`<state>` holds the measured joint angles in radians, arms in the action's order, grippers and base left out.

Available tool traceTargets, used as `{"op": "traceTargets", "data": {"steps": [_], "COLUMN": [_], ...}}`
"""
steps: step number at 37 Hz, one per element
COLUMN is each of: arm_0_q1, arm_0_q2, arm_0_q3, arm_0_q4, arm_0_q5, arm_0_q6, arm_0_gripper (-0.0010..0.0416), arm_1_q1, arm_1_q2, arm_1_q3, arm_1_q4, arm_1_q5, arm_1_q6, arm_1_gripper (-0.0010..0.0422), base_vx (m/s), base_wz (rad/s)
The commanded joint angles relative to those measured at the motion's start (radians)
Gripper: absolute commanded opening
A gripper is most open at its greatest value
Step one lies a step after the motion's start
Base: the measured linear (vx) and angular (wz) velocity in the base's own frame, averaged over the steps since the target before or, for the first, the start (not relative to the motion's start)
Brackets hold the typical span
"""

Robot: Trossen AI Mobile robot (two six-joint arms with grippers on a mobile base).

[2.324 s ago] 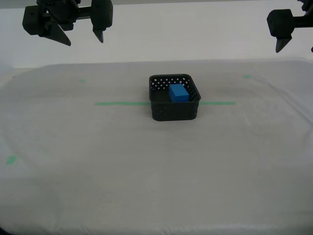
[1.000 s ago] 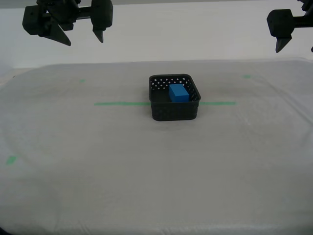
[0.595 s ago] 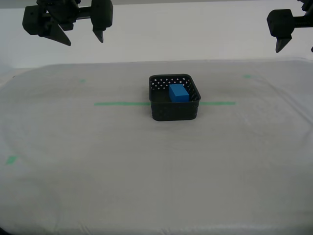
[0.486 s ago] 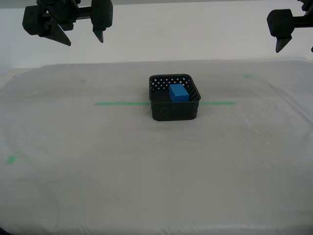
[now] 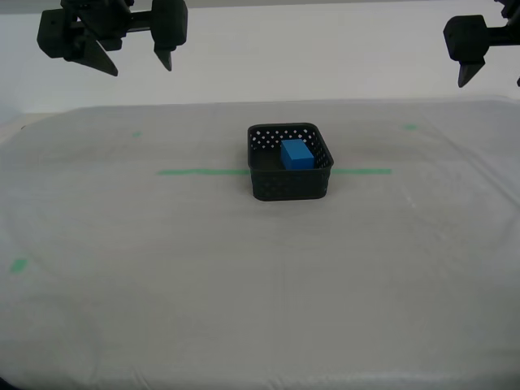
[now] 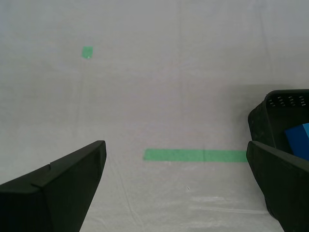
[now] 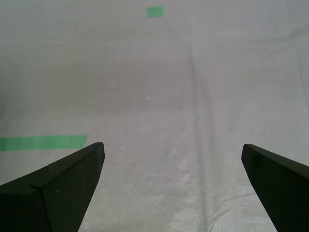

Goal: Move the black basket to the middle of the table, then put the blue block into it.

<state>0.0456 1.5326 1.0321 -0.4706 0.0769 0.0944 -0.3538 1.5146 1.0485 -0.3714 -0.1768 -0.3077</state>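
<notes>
Both grippers are hanging high above the table (image 5: pixel 122 309), jaws spread wide and holding nothing, unchanged from the earlier frames: my second gripper (image 6: pixel 176 188) is looking down at the green tape line (image 6: pixel 195 155) and the black basket (image 6: pixel 264 121), my first gripper (image 7: pixel 171 183) at bare cloth. Sitting mid-table astride the line, the basket (image 5: pixel 290 185) is carrying the blue block (image 5: pixel 296 154), its long axis running toward the far edge.
</notes>
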Motion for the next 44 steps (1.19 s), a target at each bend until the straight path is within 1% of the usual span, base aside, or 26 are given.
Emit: {"op": "traceTargets", "data": {"steps": [1,44], "arm_0_q1": [0.0,0.0], "arm_0_q2": [0.0,0.0], "arm_0_q3": [0.001,0.001], "arm_0_q4": [0.002,0.002], "arm_0_q5": [0.002,0.002], "arm_0_q6": [0.002,0.002], "arm_0_gripper": [0.0399,0.0399], "arm_1_q1": [0.0,0.0], "arm_1_q2": [-0.001,-0.001], "arm_1_q3": [0.0,0.0], "arm_1_q4": [0.001,0.001], "arm_1_q5": [0.003,0.003], "arm_1_q6": [0.003,0.003], "arm_1_gripper": [0.04,0.04], "base_vx": [0.0,0.0], "base_wz": [0.0,0.0]}}
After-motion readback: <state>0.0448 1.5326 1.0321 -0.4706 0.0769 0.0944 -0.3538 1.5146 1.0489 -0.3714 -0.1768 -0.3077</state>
